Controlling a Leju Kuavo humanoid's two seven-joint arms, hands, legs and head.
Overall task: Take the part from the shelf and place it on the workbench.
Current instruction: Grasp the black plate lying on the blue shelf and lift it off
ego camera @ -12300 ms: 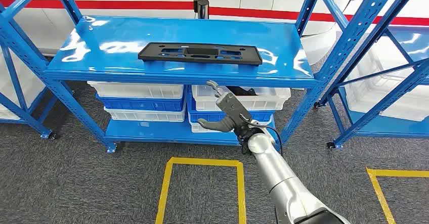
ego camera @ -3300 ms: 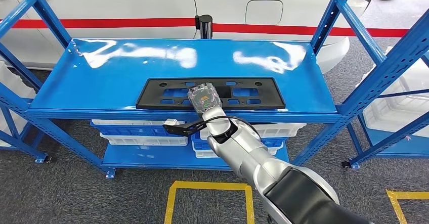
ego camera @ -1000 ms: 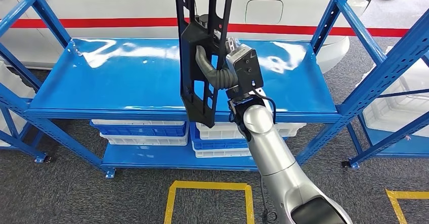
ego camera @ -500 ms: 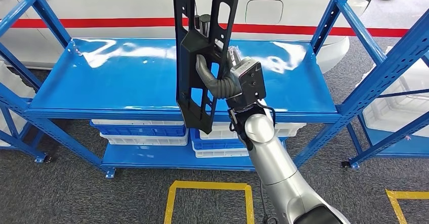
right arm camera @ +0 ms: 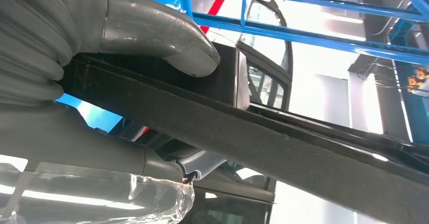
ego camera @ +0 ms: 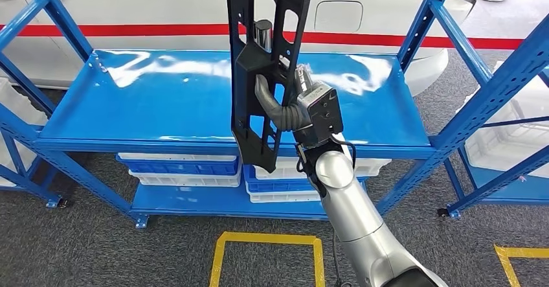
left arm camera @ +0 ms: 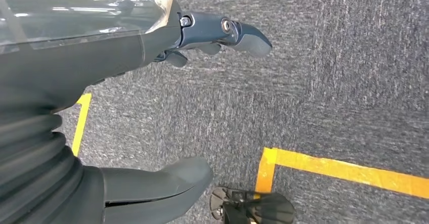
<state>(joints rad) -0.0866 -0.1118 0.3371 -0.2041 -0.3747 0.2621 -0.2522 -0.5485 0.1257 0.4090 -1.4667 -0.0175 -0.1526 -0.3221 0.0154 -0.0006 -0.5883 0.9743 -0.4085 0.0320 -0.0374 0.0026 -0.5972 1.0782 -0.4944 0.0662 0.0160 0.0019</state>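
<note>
The part (ego camera: 265,60) is a long flat black plastic frame with several cut-outs. My right hand (ego camera: 288,105) grips it near its middle and holds it upright in the air, in front of the blue shelf (ego camera: 162,105). Its upper end runs out of the top of the head view. In the right wrist view the part (right arm camera: 283,143) crosses the picture as a dark bar, with my thumb (right arm camera: 167,37) pressed on it. My left hand (left arm camera: 152,102) hangs over the grey floor with its fingers apart and nothing in it.
The blue shelf's top board is bare. White and blue bins (ego camera: 188,167) stand on the lower level. More blue racking (ego camera: 498,92) stands to the right. Yellow floor tape (ego camera: 265,238) marks a box on the grey carpet. A white vehicle body with a red stripe (ego camera: 129,28) lies behind.
The part lay flat on the shelf 3.3 s ago; my right hand now holds it upright off the board. Over the last second hand and part shifted slightly right.
</note>
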